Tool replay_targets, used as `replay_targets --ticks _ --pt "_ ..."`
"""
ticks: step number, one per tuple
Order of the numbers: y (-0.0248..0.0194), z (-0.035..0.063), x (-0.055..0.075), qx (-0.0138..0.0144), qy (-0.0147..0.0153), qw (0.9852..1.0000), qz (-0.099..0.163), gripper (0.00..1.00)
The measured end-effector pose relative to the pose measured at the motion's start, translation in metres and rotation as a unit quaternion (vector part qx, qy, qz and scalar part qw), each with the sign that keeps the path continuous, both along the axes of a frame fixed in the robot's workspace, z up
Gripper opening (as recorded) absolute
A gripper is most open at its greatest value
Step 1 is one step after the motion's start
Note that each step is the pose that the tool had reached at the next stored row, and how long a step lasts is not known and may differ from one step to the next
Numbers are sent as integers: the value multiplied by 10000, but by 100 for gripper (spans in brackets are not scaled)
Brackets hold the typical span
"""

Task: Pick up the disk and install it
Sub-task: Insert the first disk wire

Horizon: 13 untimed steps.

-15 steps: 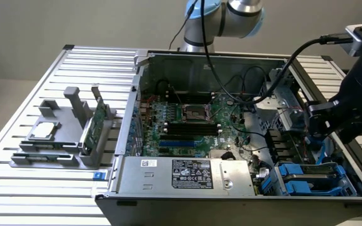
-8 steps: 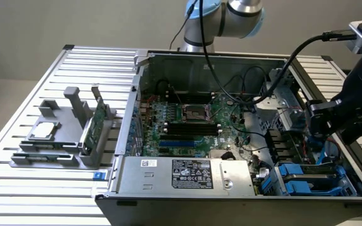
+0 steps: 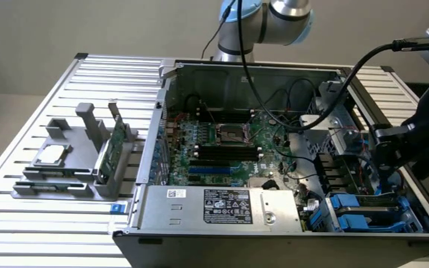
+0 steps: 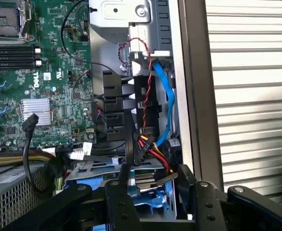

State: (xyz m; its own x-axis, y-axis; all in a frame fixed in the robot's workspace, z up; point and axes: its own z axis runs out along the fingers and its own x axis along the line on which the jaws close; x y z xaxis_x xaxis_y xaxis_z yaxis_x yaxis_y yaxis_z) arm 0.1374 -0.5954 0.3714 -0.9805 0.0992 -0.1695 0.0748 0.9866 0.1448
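The disk (image 3: pixel 363 212) lies flat in the drive bay at the open computer case's near corner, on the exterior view's right, with its blue rails showing. My gripper (image 3: pixel 387 176) hangs just above that bay. In the wrist view the gripper (image 4: pixel 151 180) is open. Its two black fingers (image 4: pixel 117 192) stand apart on either side of the disk's blue rail (image 4: pixel 150 196) and a bundle of coloured cables (image 4: pixel 148 144). I cannot tell whether the fingers touch the disk. Cables hide part of its face.
The case holds a green motherboard (image 3: pixel 222 145) and a silver power supply (image 3: pixel 222 206) near its front. A grey holder (image 3: pixel 58 173) on the exterior view's left carries a square chip (image 3: pixel 53 155) and a green card (image 3: pixel 110 151). The slatted table (image 3: pixel 20 223) surrounds the case.
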Motion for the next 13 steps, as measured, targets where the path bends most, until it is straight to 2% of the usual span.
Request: replay_targets --ticks 4,6,10,13 --pt "-78 0 0 -1 0 10000 -60 52" --pt "-92 22 1 -1 0 9999 -101 52" --pt "-108 190 3 3 2 9999 -156 52" --pt "-139 201 5 17 3 9998 -194 52"
